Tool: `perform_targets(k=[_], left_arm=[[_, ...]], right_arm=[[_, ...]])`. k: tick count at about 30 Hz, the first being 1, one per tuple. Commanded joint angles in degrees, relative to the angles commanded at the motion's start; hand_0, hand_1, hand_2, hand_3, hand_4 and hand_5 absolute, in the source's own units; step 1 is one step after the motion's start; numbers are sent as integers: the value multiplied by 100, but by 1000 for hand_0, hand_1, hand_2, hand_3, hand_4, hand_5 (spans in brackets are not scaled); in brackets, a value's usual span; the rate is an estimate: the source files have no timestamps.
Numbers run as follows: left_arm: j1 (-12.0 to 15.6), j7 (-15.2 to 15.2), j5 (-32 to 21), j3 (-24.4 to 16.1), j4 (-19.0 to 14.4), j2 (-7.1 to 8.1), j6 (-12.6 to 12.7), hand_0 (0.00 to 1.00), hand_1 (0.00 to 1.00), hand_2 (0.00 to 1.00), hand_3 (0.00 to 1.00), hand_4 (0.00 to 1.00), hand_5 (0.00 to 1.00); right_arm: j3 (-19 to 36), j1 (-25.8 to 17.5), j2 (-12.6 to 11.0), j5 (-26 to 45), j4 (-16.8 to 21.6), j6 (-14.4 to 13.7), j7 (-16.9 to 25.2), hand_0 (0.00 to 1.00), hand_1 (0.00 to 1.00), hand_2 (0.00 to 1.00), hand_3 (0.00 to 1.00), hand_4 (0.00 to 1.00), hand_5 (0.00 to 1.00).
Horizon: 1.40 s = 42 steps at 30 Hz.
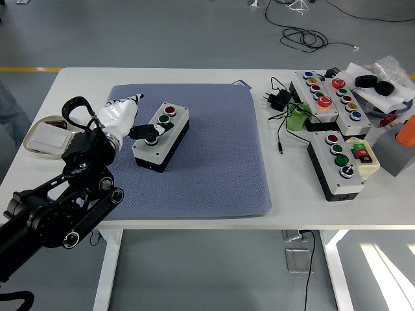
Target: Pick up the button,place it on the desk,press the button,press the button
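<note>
A grey button box [162,137] with a black base lies on the blue-grey mat [214,168], set at an angle. Its top carries a red button [170,111] at the far end, a green button [163,119] in the middle and a black knob [152,137] at the near end. My left hand [123,120], silver-white with black fingertips, comes in from the lower left. One finger [144,131] stretches out to the near end of the box and touches by the black knob. The hand holds nothing. No right arm shows.
Several more button boxes [337,165] [316,91] lie right of the mat, with a black plug and cable [280,97], a green object [298,118], plastic bags and an orange thing [407,131]. A plastic tray [45,136] sits at the left edge.
</note>
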Motion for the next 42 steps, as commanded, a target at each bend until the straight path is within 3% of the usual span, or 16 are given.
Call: perform_targets(k=[10, 11, 16, 17, 20, 28, 29, 36, 42], left_arm=[[-107, 0, -159, 72, 239, -229, 96, 926, 998, 998, 998, 998, 800], [-132, 0, -144, 78, 289, -253, 88, 839, 998, 998, 998, 998, 743], [-259, 0, -43, 86, 606, -380, -77, 839, 998, 998, 998, 998, 743], [-271, 0, -19, 88, 665, -411, -82, 822, 998, 998, 998, 998, 681], [-285, 0, 7, 104, 785, -482, -87, 822, 998, 998, 998, 998, 681], [-324, 0, 535, 114, 1285, -696, 120, 815, 998, 998, 998, 998, 672], [-328, 0, 584, 111, 1326, -717, 127, 798, 998, 998, 998, 998, 578], [-368, 0, 970, 183, 1797, -873, 231, 798, 998, 998, 998, 998, 548], [-394, 0, 1312, 207, 1901, -909, 299, 771, 978, 998, 998, 989, 505]], right_arm=[[-18, 11, -4, 26, 0, 0, 8, 787, 797, 817, 751, 412, 479], [-19, 14, -5, 22, 0, 2, 7, 787, 797, 817, 751, 412, 479], [-14, 24, -14, -4, 0, 3, 2, 787, 797, 817, 751, 412, 479], [-11, 26, -16, -18, 0, 3, -1, 787, 797, 817, 751, 412, 479], [-2, 28, -20, -36, 0, 0, 0, 787, 797, 817, 751, 412, 479], [-5, 33, -21, -31, 0, -4, 6, 787, 797, 817, 751, 412, 479], [-6, 36, -22, -34, 0, -3, 5, 787, 797, 817, 751, 412, 479], [-16, 35, -24, -57, 0, 2, -5, 787, 797, 817, 751, 412, 479], [-24, 37, -25, -32, 0, -5, 6, 787, 797, 817, 751, 412, 479]])
